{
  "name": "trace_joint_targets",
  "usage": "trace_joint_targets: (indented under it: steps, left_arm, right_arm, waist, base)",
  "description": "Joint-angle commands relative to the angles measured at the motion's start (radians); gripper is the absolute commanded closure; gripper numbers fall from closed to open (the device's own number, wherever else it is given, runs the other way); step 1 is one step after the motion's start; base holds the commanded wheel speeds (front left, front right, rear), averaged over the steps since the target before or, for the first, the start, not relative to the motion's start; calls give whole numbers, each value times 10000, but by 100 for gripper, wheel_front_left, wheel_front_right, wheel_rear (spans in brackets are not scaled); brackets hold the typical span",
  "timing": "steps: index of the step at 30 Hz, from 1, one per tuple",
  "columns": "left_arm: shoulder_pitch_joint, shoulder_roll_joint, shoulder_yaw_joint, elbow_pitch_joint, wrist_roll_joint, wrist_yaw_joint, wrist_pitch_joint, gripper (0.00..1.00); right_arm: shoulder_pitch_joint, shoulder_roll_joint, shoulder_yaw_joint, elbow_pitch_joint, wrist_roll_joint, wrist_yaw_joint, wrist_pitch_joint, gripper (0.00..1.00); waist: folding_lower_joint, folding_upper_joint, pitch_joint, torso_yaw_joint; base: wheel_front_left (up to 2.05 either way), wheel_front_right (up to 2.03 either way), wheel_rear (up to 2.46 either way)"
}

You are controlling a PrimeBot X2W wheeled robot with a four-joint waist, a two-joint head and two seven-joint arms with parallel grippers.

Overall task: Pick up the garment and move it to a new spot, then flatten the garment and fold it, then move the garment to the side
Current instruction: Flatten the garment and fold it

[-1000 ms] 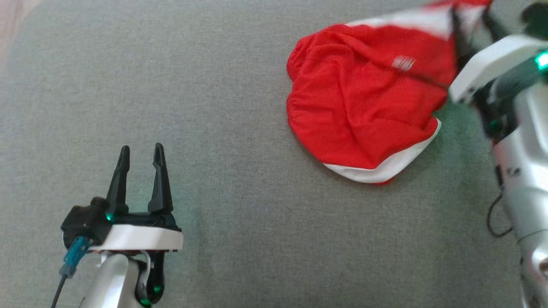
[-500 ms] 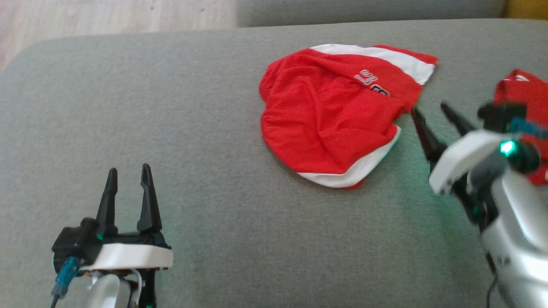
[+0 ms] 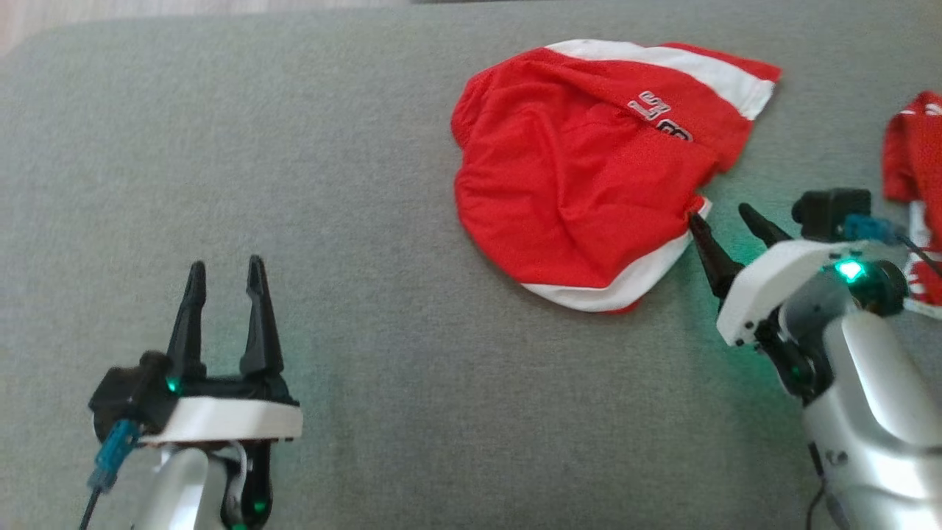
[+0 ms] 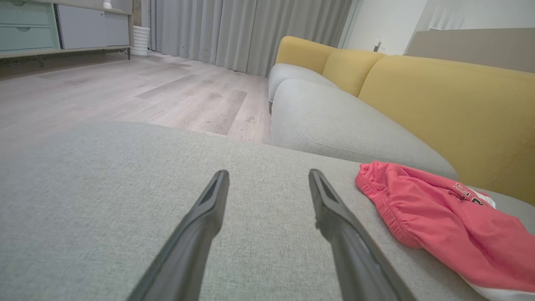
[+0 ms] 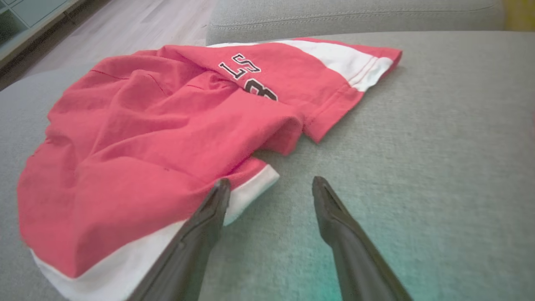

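Red garment (image 3: 589,177) lies crumpled on the grey cushion (image 3: 368,221); both pincers are open and empty.

In the head view the garment, red with white bands and dark lettering, sits toward 1 o'clock. The right pincer (image 3: 717,213), at about 3 o'clock, has its fingers spread with nothing between them, one tip at the garment's white hem. The left pincer (image 3: 225,263), at 8 o'clock, is spread too, well apart from the garment. Another red cloth (image 3: 909,154) lies at the 3 o'clock edge.
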Motion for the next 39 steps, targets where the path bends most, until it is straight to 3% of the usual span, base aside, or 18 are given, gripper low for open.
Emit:
trace_joint_targets:
  steps: [1, 5, 7, 11, 16, 21, 22, 25, 29, 33, 39]
  left_arm:
    - [-380, 157, 237, -262, 120, -44, -43, 0]
    - [-492, 138, 192, -191, 110, -70, -53, 0]
    - [-513, 140, 197, -160, 101, -75, -60, 0]
    - [-470, 138, 244, -77, 79, -36, -74, 0]
    - [-181, 159, 412, -58, 12, 46, -94, 0]
    - [-5, 153, 484, -135, -29, 79, -105, 0]
    - [-2, 153, 479, -141, -30, 78, -106, 0]
    - [2, 153, 451, -130, -31, 77, -107, 0]
    - [47, 189, 441, -113, -38, 85, -109, 0]
    - [101, 229, 387, -76, -30, 76, -102, 0]
    - [207, 213, 267, -12, -23, 76, -86, 0]
  right_arm:
    - [-444, 134, 110, -107, -67, -7, 143, 0]
    - [-838, 207, 336, 673, -249, -7, 664, 0]
    - [-960, 231, 523, 893, -215, -7, 825, 100]
    - [-1018, 23, 546, 481, -272, -7, 436, 100]
    - [-310, -310, -110, -1559, -1151, -7, 82, 100]
    - [1615, 287, -1551, -3987, -2167, -7, 1089, 99]
    - [2015, 539, -1837, -4347, -2282, -7, 1260, 0]
    - [2961, 1056, -2298, -5030, -2580, -7, 1363, 0]
    - [3393, 1336, -2294, -5475, -2760, -7, 263, 0]
    - [3603, 1446, -2133, -5359, -2787, -7, -940, 0]
    - [3790, 1494, -1897, -4990, -2659, -7, -1683, 0]
  waist:
    - [-1, 0, 194, 195]
    - [-1, 0, 364, 376]
    - [-1, 0, 389, 413]
    - [-1, 0, 246, 379]
    - [-1, 0, -226, 76]
    - [-1, 0, -516, -242]
    - [-1, 0, -540, -285]
    - [-1, 0, -595, -373]
    - [-1, 0, -668, -489]
    - [-1, 0, -802, -570]
    - [-1, 0, -1000, -681]
  base:
    - [0, 0, 0]
    - [0, 0, 0]
    - [0, 0, 0]
    - [0, 0, 0]
    - [0, 0, 0]
    - [0, 0, 0]
    - [0, 0, 0]
    - [0, 0, 0]
    - [0, 0, 0]
    - [0, 0, 0]
    - [0, 0, 0]
